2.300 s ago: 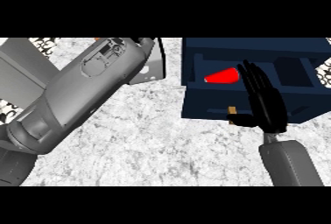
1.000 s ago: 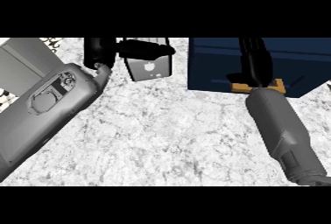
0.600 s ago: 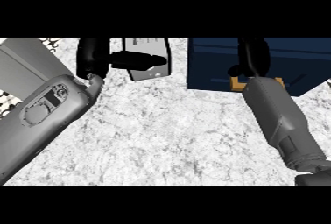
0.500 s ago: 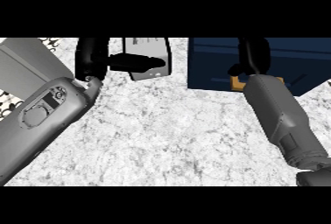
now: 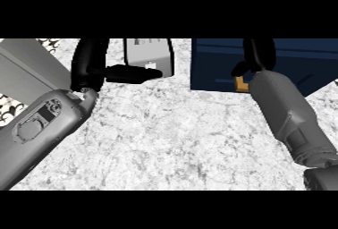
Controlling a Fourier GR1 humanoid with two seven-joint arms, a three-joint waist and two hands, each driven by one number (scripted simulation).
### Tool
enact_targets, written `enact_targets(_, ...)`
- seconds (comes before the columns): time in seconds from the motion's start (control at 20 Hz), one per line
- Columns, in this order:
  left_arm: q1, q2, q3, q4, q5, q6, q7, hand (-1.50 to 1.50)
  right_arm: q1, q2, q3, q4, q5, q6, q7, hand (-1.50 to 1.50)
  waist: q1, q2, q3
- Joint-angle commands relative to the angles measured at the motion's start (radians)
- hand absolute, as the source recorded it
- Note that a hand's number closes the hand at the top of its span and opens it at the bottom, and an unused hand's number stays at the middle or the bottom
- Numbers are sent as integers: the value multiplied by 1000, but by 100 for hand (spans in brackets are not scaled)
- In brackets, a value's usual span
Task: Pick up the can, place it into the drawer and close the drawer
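While over the blue drawer (image 5: 297, 58) — right hand (image 5: 259, 60), fingers straight, pointed up-view.

Marbled white-grey counter top (image 5: 178, 134) across most of the view; plain grey slab (image 5: 30, 62) at upper left, black-and-white patterned strip (image 5: 5, 114) along the left edge

drawer (image 5: 303, 58) | dark blue, boxy | view's upper right, cut by top edge | flat panelled face showing

Kitchen, speckled white stone countertop (image 5: 178, 138), dark blue drawer (image 5: 300, 58) at the far right
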Motion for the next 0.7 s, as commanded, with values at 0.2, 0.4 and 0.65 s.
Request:
enact_targets(0.2, 63, -25, -16, -27, -22, 16, -26, -150, -91, 80, -184, -47, -230, 60, -141, -150, 23, 3, 2)
enact_targets(0.4, 78, 11, 23, -47, -10, 3, -17, -150, -88, 106, -244, -59, -307, 100, -223, -150, 3, -9, 0)
enact_targets(0.65, 110, 10, 22, -65, -25, 17, -21, -150, -103, 112, -374, -71, -468, 226, -280, -150, -16, -13, 0)
